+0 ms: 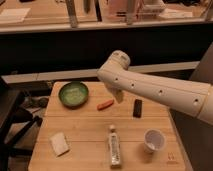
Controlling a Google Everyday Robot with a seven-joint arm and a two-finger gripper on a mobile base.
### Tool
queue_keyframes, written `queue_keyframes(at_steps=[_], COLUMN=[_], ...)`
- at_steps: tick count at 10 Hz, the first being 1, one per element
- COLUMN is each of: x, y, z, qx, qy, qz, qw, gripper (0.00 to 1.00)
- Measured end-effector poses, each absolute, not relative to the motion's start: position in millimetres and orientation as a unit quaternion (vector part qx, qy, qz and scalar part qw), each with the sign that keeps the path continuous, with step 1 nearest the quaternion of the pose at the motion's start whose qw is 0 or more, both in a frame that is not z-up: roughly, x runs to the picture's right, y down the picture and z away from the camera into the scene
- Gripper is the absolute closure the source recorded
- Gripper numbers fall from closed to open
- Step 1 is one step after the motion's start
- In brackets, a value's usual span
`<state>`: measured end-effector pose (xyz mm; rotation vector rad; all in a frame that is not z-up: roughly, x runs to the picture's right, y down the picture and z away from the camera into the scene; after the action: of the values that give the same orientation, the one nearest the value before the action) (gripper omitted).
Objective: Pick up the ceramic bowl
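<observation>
Green and glossy, the ceramic bowl (73, 94) sits upright near the far left corner of the wooden surface (80, 131), as the camera sees it, with nothing touching it. The gripper (118, 95) hangs from the end of the pale arm (155, 92) over the far middle of the surface. It is well apart from the bowl, to the bowl's right in the picture and at about the same depth. Whether the gripper is spread or closed cannot be told from this view. A small orange piece (105, 104) lies between the two, slightly nearer the camera. Being round, the bowl offers no preferred axis. The coming move is therefore probably a sideways travel leftward in the picture, then a descent onto the rim, keeping clear of the orange piece.
</observation>
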<state>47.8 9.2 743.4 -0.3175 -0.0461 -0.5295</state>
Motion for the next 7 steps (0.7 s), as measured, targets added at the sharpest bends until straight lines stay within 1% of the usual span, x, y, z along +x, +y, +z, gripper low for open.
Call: queue_keyframes(at_steps=[7], x=[26], y=[-1], z=[767], qx=[-0.139], qy=[-0.042], qz=[-0.303], qw=[0.942], gripper=[0.20])
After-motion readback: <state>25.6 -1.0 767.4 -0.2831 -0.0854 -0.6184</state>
